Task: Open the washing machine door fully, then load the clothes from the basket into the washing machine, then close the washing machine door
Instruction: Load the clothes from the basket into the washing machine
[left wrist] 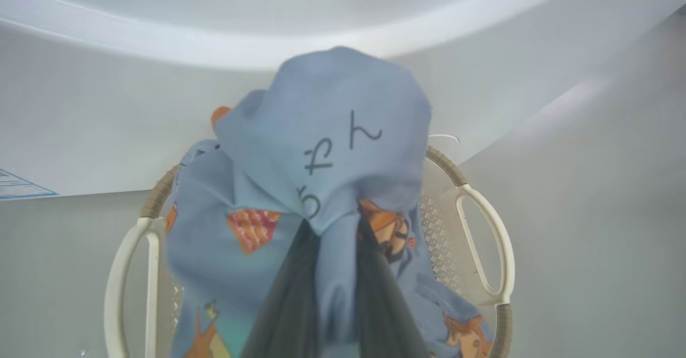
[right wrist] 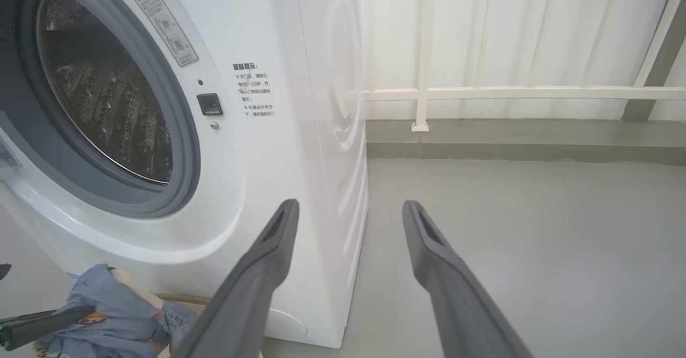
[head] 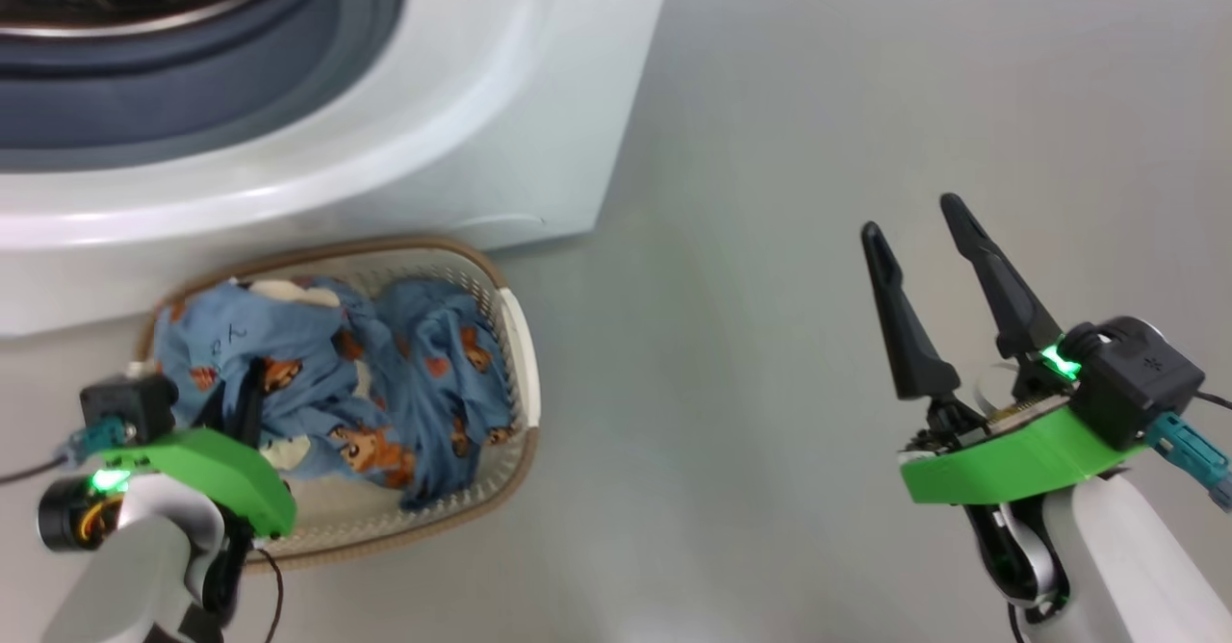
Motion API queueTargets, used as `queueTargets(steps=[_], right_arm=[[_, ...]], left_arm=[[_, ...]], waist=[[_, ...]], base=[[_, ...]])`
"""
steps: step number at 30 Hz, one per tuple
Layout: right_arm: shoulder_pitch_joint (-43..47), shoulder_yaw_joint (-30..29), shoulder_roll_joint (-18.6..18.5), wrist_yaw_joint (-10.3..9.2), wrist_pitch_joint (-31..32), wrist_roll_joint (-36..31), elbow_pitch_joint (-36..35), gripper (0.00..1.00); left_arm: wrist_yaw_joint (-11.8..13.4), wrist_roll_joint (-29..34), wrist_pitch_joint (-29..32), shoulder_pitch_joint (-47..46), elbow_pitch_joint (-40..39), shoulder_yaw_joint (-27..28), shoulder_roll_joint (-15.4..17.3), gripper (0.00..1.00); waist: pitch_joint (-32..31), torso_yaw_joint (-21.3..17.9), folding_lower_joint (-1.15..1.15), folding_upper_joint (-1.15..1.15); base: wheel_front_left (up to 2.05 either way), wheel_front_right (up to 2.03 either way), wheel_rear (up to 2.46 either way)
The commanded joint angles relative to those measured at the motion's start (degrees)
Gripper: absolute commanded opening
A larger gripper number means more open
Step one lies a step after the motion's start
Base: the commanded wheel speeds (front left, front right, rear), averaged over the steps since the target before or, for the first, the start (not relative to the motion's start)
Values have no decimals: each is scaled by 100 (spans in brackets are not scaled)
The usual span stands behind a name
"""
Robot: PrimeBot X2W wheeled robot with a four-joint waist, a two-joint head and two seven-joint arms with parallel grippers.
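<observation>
The washing machine [head: 462, 142] stands at the upper left, its steel drum [right wrist: 107, 95] uncovered; the washing machine door is out of view. In front of it on the floor sits the basket [head: 515, 335] holding the light-blue bear-print clothes [head: 423, 373]. My left gripper [head: 248, 385] reaches into the basket's left side. In the left wrist view it [left wrist: 332, 229] is shut on a bunched fold of one garment [left wrist: 332, 122], which stands up over the basket [left wrist: 485, 240]. My right gripper [head: 912, 221] hovers open and empty over the floor to the right, also [right wrist: 349, 206].
Bare grey floor [head: 770, 431] stretches right of the basket and machine. A white wall with a railing [right wrist: 509, 92] runs behind the machine's right side. The left gripper's dark finger [right wrist: 43, 323] and lifted cloth [right wrist: 118, 315] show low in the right wrist view.
</observation>
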Motion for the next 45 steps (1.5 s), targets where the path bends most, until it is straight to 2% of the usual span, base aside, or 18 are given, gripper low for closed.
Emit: queueTargets(steps=[1,11,19,31,45], right_arm=[[170,34,-89,25,-46,26,-109,100],[540,-58,-271,25,-46,69,-17,100],[856,-170,-374,25,-46,91,16,100],[1160,-318,-440,25,-46,101,57,100],[1352,-414,-440,25,-46,80,42,100]], left_arm=[[52,88,-78,202,-210,265,168,0],[147,702,-79,984,-1323,1146,-4,0],[125,1269,-79,1571,-2256,1803,-228,0],[62,1831,-80,2313,-3533,2481,-579,0],[13,2114,-80,3367,-5124,3052,-1007,0]], waist=[[-359,233,1,0],[-953,453,1,0],[-1268,620,1,0],[-1512,749,1,0],[-1657,783,1,0]], base=[[0,0,0],[0,0,0],[0,0,0],[0,0,0],[0,0,0]])
